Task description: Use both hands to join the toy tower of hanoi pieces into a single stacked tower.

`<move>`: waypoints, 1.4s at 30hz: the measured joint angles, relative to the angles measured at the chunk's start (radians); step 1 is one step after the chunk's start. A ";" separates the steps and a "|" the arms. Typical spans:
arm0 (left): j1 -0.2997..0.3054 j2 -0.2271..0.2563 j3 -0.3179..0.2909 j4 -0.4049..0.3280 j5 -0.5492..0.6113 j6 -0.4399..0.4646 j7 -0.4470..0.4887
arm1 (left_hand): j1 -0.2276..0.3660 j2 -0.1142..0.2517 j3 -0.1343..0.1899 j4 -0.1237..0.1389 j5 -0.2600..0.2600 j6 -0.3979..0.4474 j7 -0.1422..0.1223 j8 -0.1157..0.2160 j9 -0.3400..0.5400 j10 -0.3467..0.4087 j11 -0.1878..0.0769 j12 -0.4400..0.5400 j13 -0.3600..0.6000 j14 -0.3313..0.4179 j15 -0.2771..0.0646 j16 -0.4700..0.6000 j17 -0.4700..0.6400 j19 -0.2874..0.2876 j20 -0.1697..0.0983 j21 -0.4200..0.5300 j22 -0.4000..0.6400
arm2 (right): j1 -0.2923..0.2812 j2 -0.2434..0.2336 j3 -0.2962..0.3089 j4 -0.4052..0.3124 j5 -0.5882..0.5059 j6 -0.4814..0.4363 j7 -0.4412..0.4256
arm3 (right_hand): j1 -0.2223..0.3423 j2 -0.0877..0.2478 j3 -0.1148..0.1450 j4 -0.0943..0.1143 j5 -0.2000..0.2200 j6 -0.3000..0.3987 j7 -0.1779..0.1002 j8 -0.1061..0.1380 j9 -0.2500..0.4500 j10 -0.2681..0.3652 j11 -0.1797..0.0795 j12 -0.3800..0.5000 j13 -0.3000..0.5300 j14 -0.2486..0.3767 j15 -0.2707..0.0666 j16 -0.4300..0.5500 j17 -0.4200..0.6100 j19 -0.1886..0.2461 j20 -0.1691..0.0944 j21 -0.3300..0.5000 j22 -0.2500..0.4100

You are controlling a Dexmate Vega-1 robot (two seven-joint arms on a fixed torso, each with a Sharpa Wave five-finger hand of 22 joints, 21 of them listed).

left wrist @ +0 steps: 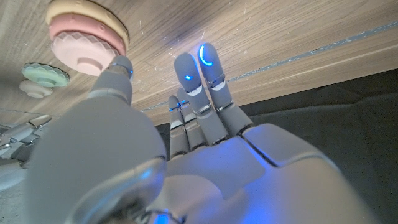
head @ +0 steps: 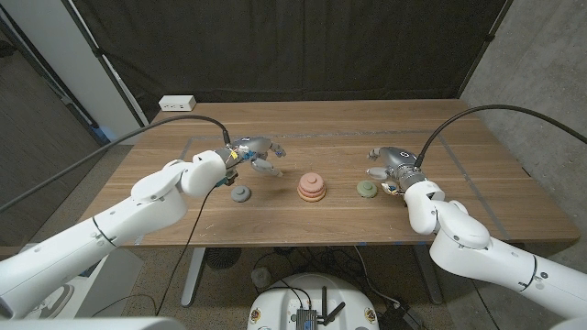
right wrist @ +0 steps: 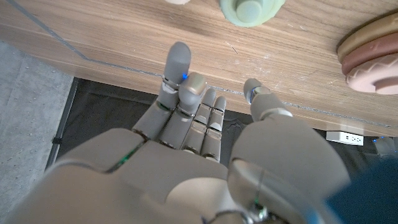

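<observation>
A stack of tan and pink discs (head: 313, 187) stands at the table's middle. A grey piece (head: 241, 194) lies to its left and a green piece (head: 367, 189) to its right. My left hand (head: 255, 154) hovers behind the grey piece with its fingers spread, holding nothing. My right hand (head: 390, 165) is just behind and to the right of the green piece, also holding nothing. The left wrist view looks past my left hand (left wrist: 193, 143) to the stack (left wrist: 87, 37) and the green piece (left wrist: 43, 76). The right wrist view has my right hand (right wrist: 205, 143), the green piece (right wrist: 250, 9) and the stack (right wrist: 373, 53).
A white power strip (head: 177, 104) lies at the table's far left corner. A dark curtain hangs behind the wooden table (head: 303, 137). Cables run from both arms over the table's sides. A small pale piece (right wrist: 177, 1) shows beside the green one.
</observation>
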 measured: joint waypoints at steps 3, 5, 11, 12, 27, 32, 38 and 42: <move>0.026 0.007 -0.011 -0.018 0.000 0.022 0.026 | 0.000 0.000 0.000 0.000 0.000 0.007 -0.007 0.000 0.000 0.009 -0.009 0.006 0.000 0.006 -0.002 0.000 0.000 0.002 0.002 0.000 0.000 | -0.004 0.000 0.005 0.002 0.006 0.010 -0.006 | 0.000 0.000 0.003 -0.003 0.000 0.000 0.000 0.000 -0.001 0.000 0.000 0.002 0.000 0.000 0.000 0.000 0.000 0.000 0.000 0.000 0.000; 0.046 0.010 -0.018 -0.028 0.000 0.040 0.050 | 0.004 0.004 0.000 0.000 0.000 0.012 -0.011 0.000 0.000 0.020 -0.011 0.006 0.000 0.009 -0.005 0.000 0.000 0.009 0.002 0.006 0.000 | -0.008 -0.002 0.011 0.003 0.009 0.016 -0.011 | 0.000 0.000 0.003 -0.003 0.000 0.000 0.000 0.000 -0.002 0.000 0.000 0.002 0.000 0.000 0.000 0.000 0.000 0.000 0.000 0.000 0.000; 0.105 0.018 -0.039 -0.061 -0.001 0.087 0.113 | 0.009 0.009 0.006 -0.005 0.000 0.023 -0.009 0.000 0.000 0.031 -0.011 0.006 0.000 0.014 -0.007 0.006 0.000 0.009 0.002 0.006 0.000 | -0.019 -0.010 0.024 0.003 0.014 0.025 -0.021 | 0.000 0.000 0.003 -0.003 0.000 0.000 0.000 0.000 -0.003 0.005 -0.005 0.002 0.000 0.000 0.000 0.000 0.000 0.000 0.000 0.000 0.000; 0.107 0.019 -0.041 -0.062 -0.003 0.097 0.125 | 0.009 0.009 0.006 -0.006 0.000 0.023 -0.009 0.000 0.000 0.033 -0.013 0.007 0.000 0.015 -0.008 0.006 0.000 0.009 0.002 0.006 0.000 | -0.021 -0.011 0.026 0.002 0.014 0.025 -0.022 | 0.000 0.000 0.003 -0.003 0.000 0.000 0.000 0.000 -0.003 0.005 -0.005 0.002 0.000 0.000 0.000 0.000 0.000 0.000 0.000 0.000 0.000; 0.226 0.027 -0.093 -0.090 -0.051 0.141 0.275 | 0.014 0.014 0.011 -0.005 0.006 0.027 -0.013 0.000 0.000 0.040 -0.020 0.009 0.000 0.025 -0.011 0.010 0.000 0.014 -0.004 0.010 0.000 | -0.032 -0.027 0.033 -0.020 -0.007 0.013 -0.019 | 0.017 0.004 0.010 -0.004 0.000 0.003 -0.004 0.000 -0.003 0.005 -0.005 0.006 0.003 -0.010 0.002 0.000 -0.008 0.000 0.000 0.000 -0.003; 0.257 0.026 -0.105 -0.091 -0.066 0.144 0.317 | 0.014 0.014 0.011 -0.005 0.006 0.027 -0.013 0.000 0.003 0.040 -0.019 0.009 0.000 0.025 -0.011 0.012 0.000 0.014 -0.004 0.010 0.000 | -0.032 -0.029 0.026 -0.026 -0.022 0.002 -0.012 | 0.017 0.004 0.010 -0.004 0.000 0.003 -0.004 0.000 -0.003 0.005 -0.005 0.006 0.003 -0.010 0.002 0.000 -0.008 0.000 0.000 0.000 -0.003; 0.289 0.027 -0.118 -0.093 -0.073 0.158 0.363 | 0.014 0.014 0.011 -0.005 0.006 0.027 -0.013 0.000 0.003 0.038 -0.017 0.009 0.000 0.025 -0.011 0.012 0.000 0.016 -0.002 0.010 -0.004 | -0.033 -0.030 0.017 -0.031 -0.041 -0.009 -0.003 | 0.018 0.004 0.010 -0.004 0.000 0.000 -0.007 -0.008 -0.003 -0.014 0.002 0.001 0.000 -0.026 0.007 -0.014 -0.017 -0.004 -0.003 -0.005 -0.003; 0.303 0.031 -0.124 -0.093 -0.074 0.163 0.386 | 0.014 0.014 0.011 -0.005 0.006 0.027 -0.013 0.000 0.003 0.038 -0.017 0.009 0.000 0.025 -0.011 0.012 0.000 0.016 -0.002 0.010 -0.005 | -0.033 -0.029 0.008 -0.032 -0.055 -0.013 0.001 | 0.032 -0.010 0.009 -0.004 0.000 -0.006 -0.013 -0.008 -0.003 -0.018 0.000 0.001 0.000 -0.031 0.012 -0.019 -0.020 -0.010 0.002 -0.008 -0.007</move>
